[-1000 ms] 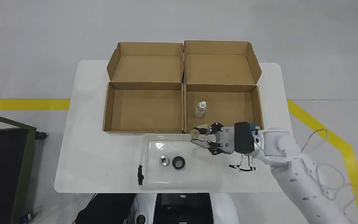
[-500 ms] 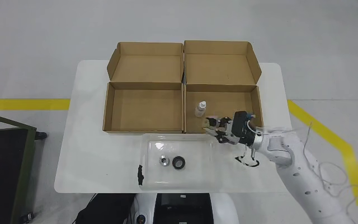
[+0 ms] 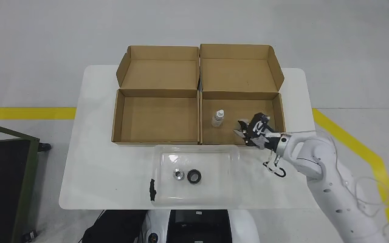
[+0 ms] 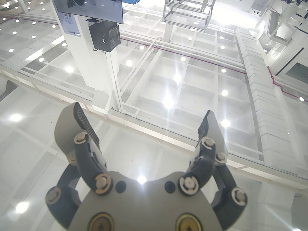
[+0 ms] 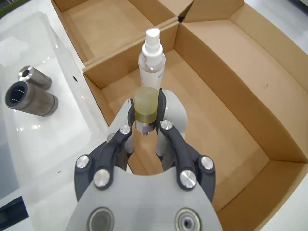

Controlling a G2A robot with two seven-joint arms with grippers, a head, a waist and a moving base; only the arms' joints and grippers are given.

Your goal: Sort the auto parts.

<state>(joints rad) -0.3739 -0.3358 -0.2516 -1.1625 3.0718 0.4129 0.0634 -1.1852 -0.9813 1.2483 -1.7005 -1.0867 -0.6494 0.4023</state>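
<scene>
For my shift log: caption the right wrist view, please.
Right pincer grips a yellowish translucent cylinder over the open cardboard box, near a clear spray bottle.

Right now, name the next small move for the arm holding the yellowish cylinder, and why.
Probably lower and release: the right gripper, shut on the yellowish translucent cylinder, hangs over the brown cardboard box holding the white-capped spray bottle.
</scene>
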